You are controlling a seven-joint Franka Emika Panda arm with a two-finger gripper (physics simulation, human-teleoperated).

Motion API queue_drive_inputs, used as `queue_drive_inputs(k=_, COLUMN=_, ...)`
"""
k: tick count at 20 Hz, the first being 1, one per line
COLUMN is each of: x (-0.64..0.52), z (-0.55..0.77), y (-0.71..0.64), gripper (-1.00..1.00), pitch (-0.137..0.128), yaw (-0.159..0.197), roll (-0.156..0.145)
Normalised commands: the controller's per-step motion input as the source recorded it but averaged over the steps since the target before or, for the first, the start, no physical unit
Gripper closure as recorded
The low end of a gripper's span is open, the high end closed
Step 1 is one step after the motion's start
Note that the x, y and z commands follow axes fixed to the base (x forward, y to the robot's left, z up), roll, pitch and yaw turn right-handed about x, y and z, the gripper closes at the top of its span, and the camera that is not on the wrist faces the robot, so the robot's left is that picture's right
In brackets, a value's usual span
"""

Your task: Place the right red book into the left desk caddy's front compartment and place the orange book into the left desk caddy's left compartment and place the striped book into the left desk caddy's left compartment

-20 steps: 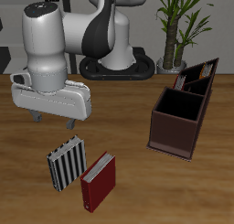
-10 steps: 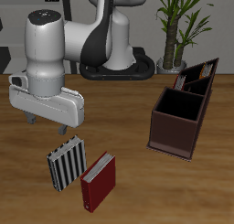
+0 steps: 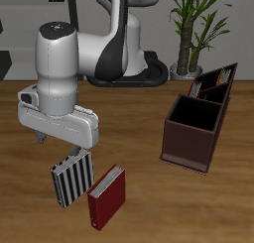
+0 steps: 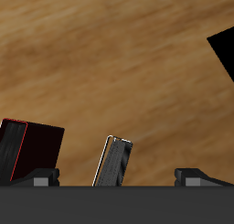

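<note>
Black-and-white stripes mark the striped book, which stands upright on the wooden worktop near its front edge. Its long axis runs roughly from the front edge toward the back, tilted a little. Just beside it, and slightly nearer the front edge, stands a red book, also upright, white page edges showing along one side. The two books do not touch.

Directly above the back end of the striped book hangs the tool, carried by a white robot arm. The book extends from under the tool toward the front edge, so the tool looks to be a short drop from it. In the wrist view the striped book sits between the two fingertips, which stand wide apart with nothing held; the red book stands off to one side of it.

Well apart from the books, farther back, stands the left desk caddy, a dark reddish-brown wooden box with open compartments. Its front compartment appears empty. An orange book can be made out in a back compartment in the exterior view.
</note>
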Motion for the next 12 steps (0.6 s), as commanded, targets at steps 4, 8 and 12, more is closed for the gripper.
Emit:
queue_drive_inputs(k=4, x=0.04, z=-0.17, y=0.02, gripper=-1.00, pitch=0.031, yaw=-0.030, roll=-0.013)
queue_drive_inputs(k=8, x=0.01, z=-0.26, y=-0.05, gripper=-1.00, pitch=0.033, yaw=-0.037, roll=-0.014)
queue_drive_inputs(k=12, x=0.01, z=-0.25, y=0.02, gripper=-1.00, pitch=0.037, yaw=0.002, roll=-0.001)
